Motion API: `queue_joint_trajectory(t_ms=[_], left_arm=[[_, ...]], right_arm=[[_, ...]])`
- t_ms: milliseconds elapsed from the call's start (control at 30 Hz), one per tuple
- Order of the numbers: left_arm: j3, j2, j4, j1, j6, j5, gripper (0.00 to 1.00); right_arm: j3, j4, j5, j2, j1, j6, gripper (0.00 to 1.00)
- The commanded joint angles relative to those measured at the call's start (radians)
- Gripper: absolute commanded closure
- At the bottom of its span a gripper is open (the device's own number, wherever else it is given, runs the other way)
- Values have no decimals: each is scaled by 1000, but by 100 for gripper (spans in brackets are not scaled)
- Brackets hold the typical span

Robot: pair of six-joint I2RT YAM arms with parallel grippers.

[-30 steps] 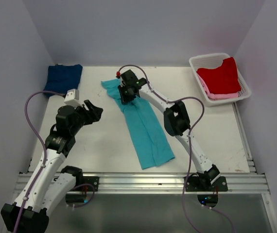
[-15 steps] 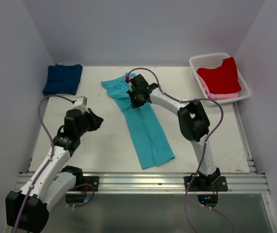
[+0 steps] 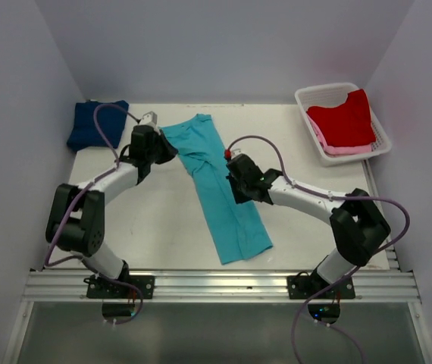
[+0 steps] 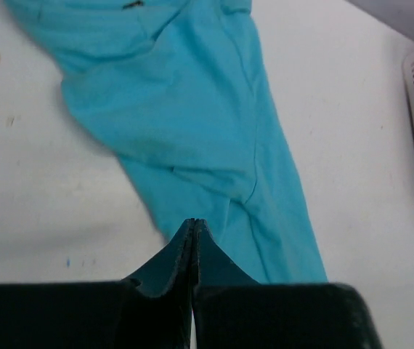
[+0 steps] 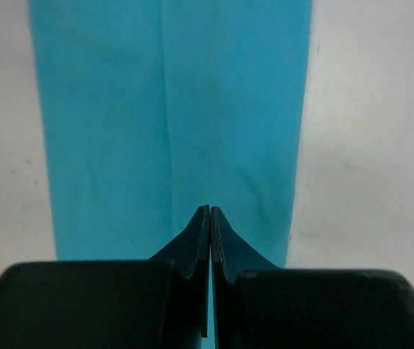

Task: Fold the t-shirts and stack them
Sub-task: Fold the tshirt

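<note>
Turquoise t-shirt [image 3: 227, 220] lies folded into a long narrow strip, running diagonally across the middle of the white worktop [image 3: 148, 220] — its wider, rumpled end toward the back, its squared end toward the near edge.

We see the left hand [image 3: 167, 150] reaching in from the left to the back-left edge of the strip. It is closed, and in the left wrist view its fingertips [image 4: 189, 236] are pressed together right at the edge of the cloth. We cannot tell whether any cloth is caught between them.

The right hand [image 3: 239, 193] is over the strip about midway along, toward its right side. It is closed as well, its two dark fingertips [image 5: 204, 225] meeting over the cloth. From there the strip stretches ahead flat, with a faint lengthwise crease.

A folded navy t-shirt [image 3: 98, 123] sits in the back-left corner, well apart from the strip. At the back right, a white slotted basket [image 3: 301, 98] holds a folded red t-shirt [image 3: 342, 115] on top of a pink t-shirt [image 3: 337, 150].
</note>
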Motion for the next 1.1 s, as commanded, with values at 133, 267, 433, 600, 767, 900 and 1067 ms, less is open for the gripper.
queue_joint_trajectory(t_ms=[133,267,433,600,767,900,1067], left_arm=[[453,305,-33,-14,80,-31,100],[582,433,-99,-14,92,-12,100],[665,600,-113,-30,63,6,100],[719,715,-171,-50,26,-6,100],[716,729,-197,-63,15,-41,100],[709,732,-202,-67,15,-46,100],[719,732,-211,-66,23,-44,100]], right_arm=[[-200,-80,132,-202,150,151,100],[-275,-70,121,-286,155,200,100],[-318,-75,106,-340,161,228,100],[-354,-64,90,-355,181,255,100],[-410,1,72,-331,192,281,100],[-444,72,37,-260,205,298,100],[-461,138,17,-157,259,341,100]])
